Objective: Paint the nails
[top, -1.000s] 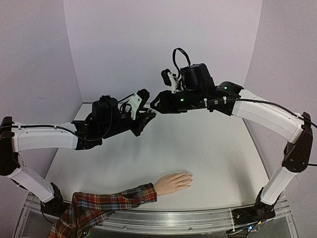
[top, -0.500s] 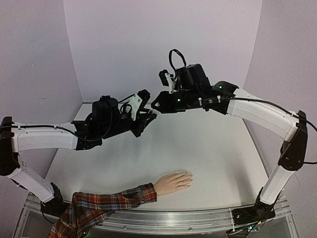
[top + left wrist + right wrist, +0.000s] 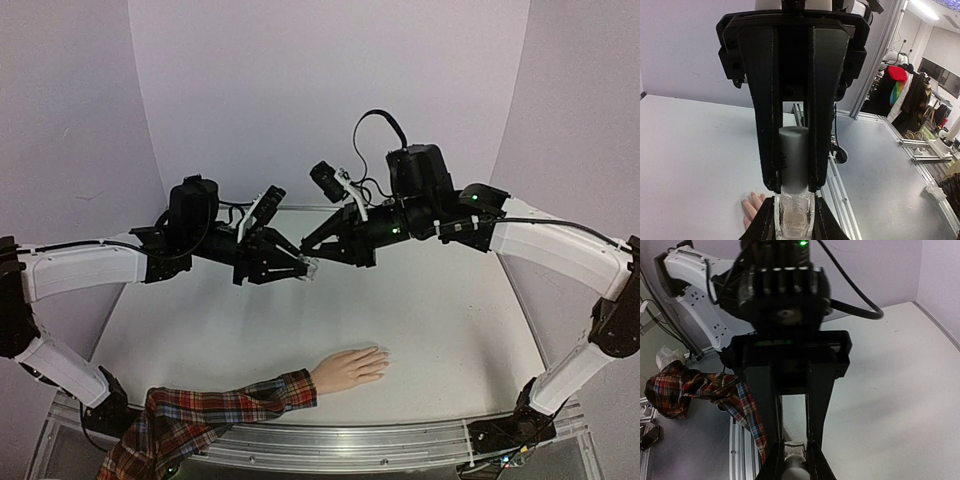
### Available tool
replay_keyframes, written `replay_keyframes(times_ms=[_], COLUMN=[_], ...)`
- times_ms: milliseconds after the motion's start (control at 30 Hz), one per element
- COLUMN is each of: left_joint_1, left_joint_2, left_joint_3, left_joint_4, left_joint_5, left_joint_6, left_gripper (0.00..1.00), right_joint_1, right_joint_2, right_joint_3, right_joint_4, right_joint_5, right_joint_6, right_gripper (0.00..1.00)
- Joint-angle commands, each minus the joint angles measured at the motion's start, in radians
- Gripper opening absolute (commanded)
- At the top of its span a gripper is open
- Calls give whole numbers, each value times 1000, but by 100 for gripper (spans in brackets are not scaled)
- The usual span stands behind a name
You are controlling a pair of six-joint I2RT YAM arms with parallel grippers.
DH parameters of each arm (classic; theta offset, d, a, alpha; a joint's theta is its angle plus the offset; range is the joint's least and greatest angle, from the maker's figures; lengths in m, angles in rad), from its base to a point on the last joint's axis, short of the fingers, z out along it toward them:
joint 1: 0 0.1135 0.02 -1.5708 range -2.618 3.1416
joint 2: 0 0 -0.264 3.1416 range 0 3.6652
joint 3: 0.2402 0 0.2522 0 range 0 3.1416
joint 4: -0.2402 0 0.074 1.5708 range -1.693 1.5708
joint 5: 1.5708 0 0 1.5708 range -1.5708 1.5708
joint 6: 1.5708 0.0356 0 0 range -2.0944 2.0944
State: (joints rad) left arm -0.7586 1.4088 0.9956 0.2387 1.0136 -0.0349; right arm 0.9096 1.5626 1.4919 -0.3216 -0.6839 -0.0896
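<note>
A small clear bottle (image 3: 309, 267) with a pale cap (image 3: 793, 155) hangs in the air between the two arms, above the table's middle. My left gripper (image 3: 299, 270) is shut on its glass body (image 3: 794, 220). My right gripper (image 3: 313, 249) faces it from the opposite side and is shut on the cap (image 3: 795, 471). The peach mannequin hand (image 3: 349, 368) lies flat near the front edge, below and nearer than the bottle, its red plaid sleeve (image 3: 222, 409) trailing left. The nails (image 3: 382, 361) at its fingertips are too small to make out.
An aluminium rail (image 3: 350, 441) runs along the near table edge, with both arm bases on it. Lilac walls close the back and sides. The white tabletop (image 3: 450, 320) stretches right of the hand. Beyond the rail, in the left wrist view, stand frames and clothing (image 3: 900, 85).
Both arms have shifted and their wrists have turned; the bottle now hangs lower and nearer. My right gripper has closed on the cap. The mannequin hand has not moved.
</note>
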Motion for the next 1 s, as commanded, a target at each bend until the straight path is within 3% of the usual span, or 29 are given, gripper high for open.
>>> replay_keyframes(times_ms=[0, 33, 133, 233, 367, 500, 667, 967], left_joint_1=[29, 30, 28, 20, -28, -80, -112, -119], left_joint_2=[-9, -15, -38, -56, -62, -54, -58, -61], left_joint_3=[90, 86, 57, 29, 4, -15, -52, -95], left_joint_4=[29, 27, 48, 57, 53, 70, 137, 211], left_joint_5=[41, -2, -192, -447, -701, -855, -927, -968], left_joint_6=[20, 29, 37, 72, 135, 191, 197, 193], left_gripper=[0, 0, 0, 0, 0, 0, 0, 0], right_joint_1=[4, 4, 4, 3, 12, 49, 85, 99], right_joint_2=[-32, -37, -50, -62, -60, -53, -60, -75], right_joint_3=[-54, -60, -76, -101, -103, -98, -120, -162], right_joint_4=[-43, -32, 8, 65, 93, 92, 108, 191], right_joint_5=[-50, -20, 85, 223, 396, 531, 649, 682], right_joint_6=[-46, -33, 19, 86, 204, 216, 155, -11], right_gripper=[0, 2, 28, 47, 52, 52, 50, 49])
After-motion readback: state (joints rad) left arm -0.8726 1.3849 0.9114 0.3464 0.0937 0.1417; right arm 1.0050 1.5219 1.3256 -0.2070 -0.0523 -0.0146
